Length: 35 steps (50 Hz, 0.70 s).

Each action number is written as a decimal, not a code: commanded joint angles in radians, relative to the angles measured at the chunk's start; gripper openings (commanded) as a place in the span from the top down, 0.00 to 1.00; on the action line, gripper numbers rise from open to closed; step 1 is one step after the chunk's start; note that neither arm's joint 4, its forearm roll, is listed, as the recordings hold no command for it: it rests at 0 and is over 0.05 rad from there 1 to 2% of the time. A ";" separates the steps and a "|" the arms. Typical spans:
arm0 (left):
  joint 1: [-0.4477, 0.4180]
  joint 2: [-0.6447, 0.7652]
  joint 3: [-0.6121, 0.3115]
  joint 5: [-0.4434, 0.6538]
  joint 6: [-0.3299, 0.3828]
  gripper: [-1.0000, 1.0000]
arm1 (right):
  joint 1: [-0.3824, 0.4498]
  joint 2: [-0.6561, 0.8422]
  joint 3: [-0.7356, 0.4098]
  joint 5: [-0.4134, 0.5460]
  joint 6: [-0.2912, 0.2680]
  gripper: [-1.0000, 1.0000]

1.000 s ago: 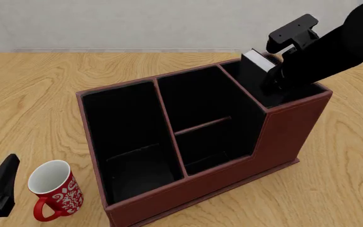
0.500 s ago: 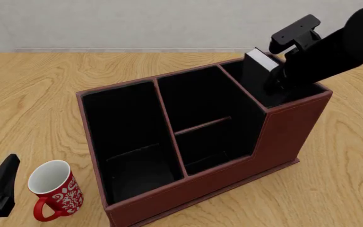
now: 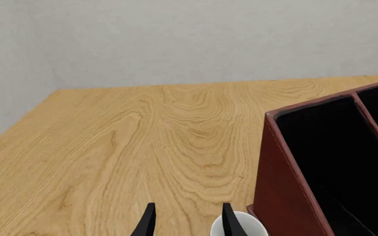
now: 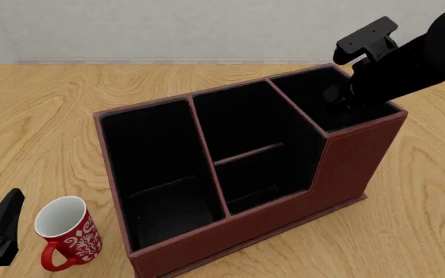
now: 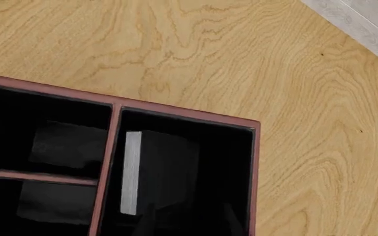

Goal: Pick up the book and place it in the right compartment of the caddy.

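Right gripper (image 4: 345, 95): we see it above the right compartment (image 5: 228, 162); its fingers barely show, so we cannot tell whether they are spread or closed.
Book (image 5: 155, 172): we find it inside that compartment, against the divider wall, white page block showing, apparently free of the fingers.
How it handles: we judge it stiff, fairly heavy and smooth-covered; we would pinch it across the covers near the spine, not on the pages.
Caddy (image 4: 346, 168): we see its other three sections holding no book.
Left gripper (image 3: 185, 221): we see it parted and holding nothing, just beside the red mug (image 4: 66, 231).
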 commanded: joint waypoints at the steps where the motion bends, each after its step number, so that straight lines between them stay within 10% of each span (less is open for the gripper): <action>1: -0.001 0.000 0.000 0.000 -0.002 0.00 | 0.003 -0.005 0.005 -0.005 0.007 0.00; 35: -0.013 0.000 0.000 -0.011 0.001 0.00 | 0.040 -0.199 -0.004 0.099 -0.145 0.00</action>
